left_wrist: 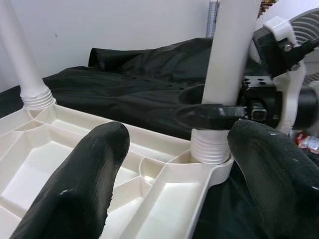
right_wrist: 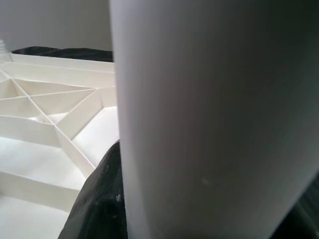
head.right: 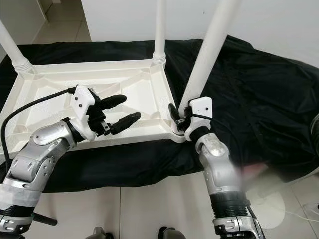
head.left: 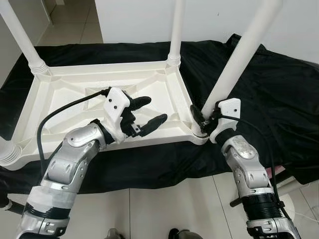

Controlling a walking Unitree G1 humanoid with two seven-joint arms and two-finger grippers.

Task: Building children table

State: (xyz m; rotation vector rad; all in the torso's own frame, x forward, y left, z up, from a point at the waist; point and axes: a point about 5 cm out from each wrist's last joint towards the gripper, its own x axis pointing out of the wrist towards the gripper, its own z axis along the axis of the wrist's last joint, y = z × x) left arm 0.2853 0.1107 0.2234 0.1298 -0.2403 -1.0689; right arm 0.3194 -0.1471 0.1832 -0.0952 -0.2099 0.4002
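A white plastic table top [head.left: 65,94] lies upside down on a black cloth. White legs stand in its corners: far left leg [head.left: 20,35], far right leg [head.left: 175,30], and the near right leg [head.left: 239,59], which leans to the right. My right gripper [head.left: 201,119] is shut on the near right leg just above its ribbed base [left_wrist: 212,147]; the leg [right_wrist: 209,119] is pressed close to the wrist camera beside one black finger [right_wrist: 99,199]. My left gripper [head.left: 155,109] hovers open over the ribbed underside, left of that corner, with nothing between its fingertips [left_wrist: 84,184].
The black cloth [head.left: 279,89] covers the low surface and hangs over its front edge. Pale tiled floor [head.left: 164,204] lies in front, a white wall [head.left: 134,20] behind. A ribbed leg base [head.left: 7,152] sits at the table's near left corner. A black cable [head.left: 55,117] loops from my left wrist.
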